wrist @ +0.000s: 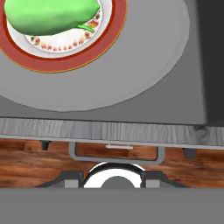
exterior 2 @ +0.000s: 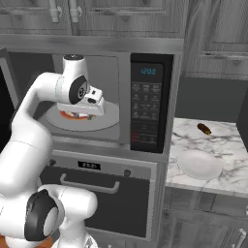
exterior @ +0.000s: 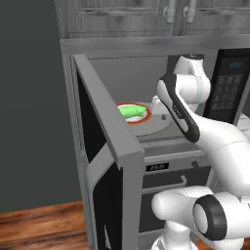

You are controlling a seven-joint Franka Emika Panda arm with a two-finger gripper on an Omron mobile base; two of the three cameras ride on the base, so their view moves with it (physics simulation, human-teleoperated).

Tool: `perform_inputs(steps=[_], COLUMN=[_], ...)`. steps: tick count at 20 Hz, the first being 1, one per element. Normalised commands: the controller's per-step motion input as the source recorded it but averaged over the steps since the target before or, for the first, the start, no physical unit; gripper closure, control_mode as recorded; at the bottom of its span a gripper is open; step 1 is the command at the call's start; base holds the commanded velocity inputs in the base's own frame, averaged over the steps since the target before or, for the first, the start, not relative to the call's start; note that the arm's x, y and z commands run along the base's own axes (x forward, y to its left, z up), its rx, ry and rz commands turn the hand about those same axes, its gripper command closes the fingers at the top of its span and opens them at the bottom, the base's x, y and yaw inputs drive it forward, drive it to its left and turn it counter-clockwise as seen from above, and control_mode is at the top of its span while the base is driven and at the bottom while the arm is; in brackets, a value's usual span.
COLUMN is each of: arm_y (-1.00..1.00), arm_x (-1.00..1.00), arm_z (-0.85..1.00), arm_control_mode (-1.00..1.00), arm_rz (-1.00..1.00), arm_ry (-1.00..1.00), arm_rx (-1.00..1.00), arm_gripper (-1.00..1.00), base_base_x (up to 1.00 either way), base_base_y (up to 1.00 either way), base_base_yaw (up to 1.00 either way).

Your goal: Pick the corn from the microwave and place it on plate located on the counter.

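One corn (wrist: 50, 16) is lying on a red-rimmed plate (wrist: 65, 63) inside the microwave (exterior 2: 145, 104); I am reaching toward it, end effector state unclear. Next, I need to descend over it.

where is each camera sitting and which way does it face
Left base view: behind the arm on its left, looking forward and down past the open door into the microwave, at the corn; the arm rises at lower right.
Right base view: behind on the right, facing the keypad and the counter with the plate; the arm rises at lower left.
Hand view: on the hand, looking down at the turntable.
Shared: left base and hand views both show the corn on the red-rimmed plate.
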Motion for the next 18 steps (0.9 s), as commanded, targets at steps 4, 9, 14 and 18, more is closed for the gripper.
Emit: perform_inputs(steps=[4, 9, 14, 18], arm_y=[0.03, 0.68, 0.71, 0.22], arm_x=[-0.25, -0.08, 0.22, 0.65], arm_z=[-0.05, -0.05, 0.0, 0.0], arm_control_mode=[-1.0, -1.0, -1.0, -1.0], arm_rz=[-0.01, -0.22, -0.38, -0.29], arm_ry=[0.0, 0.0, -0.04, -0.09], arm_rx=[0.0, -0.01, 0.0, 0.09], arm_gripper=[-1.0, -1.0, -1.0, -1.0], base_base_x=[0.0, 0.0, 0.0, 0.0], base_base_y=[0.0, 0.0, 0.0, 0.0], base_base_yaw=[0.0, 0.0, 0.0, 0.0])
